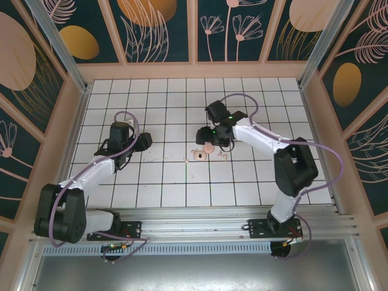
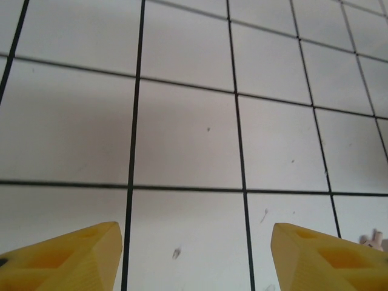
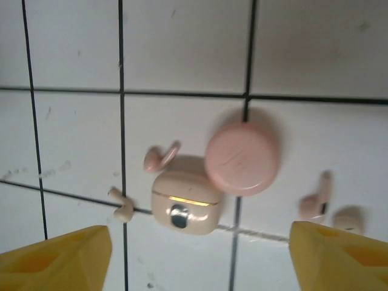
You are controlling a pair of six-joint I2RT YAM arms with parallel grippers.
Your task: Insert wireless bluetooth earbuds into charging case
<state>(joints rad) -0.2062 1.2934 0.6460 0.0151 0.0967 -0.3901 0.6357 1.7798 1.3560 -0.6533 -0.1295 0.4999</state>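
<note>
Nearer: right fingers (image 3: 54, 257) stood spread, empty.
Charging case (image 3: 185, 203): lay at 12 o'clock off their gap.
Left fingers (image 2: 66, 260): stood apart, empty, over the counter (image 2: 182, 133).

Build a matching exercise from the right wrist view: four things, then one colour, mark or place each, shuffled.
1 charging case
2 earbuds
3 right gripper's fingers
4 table

a yellow
b white with black grid lines
c dark spot on its front
d loose on the table, outside the case

Pairs: 1-c, 2-d, 3-a, 4-b
</note>
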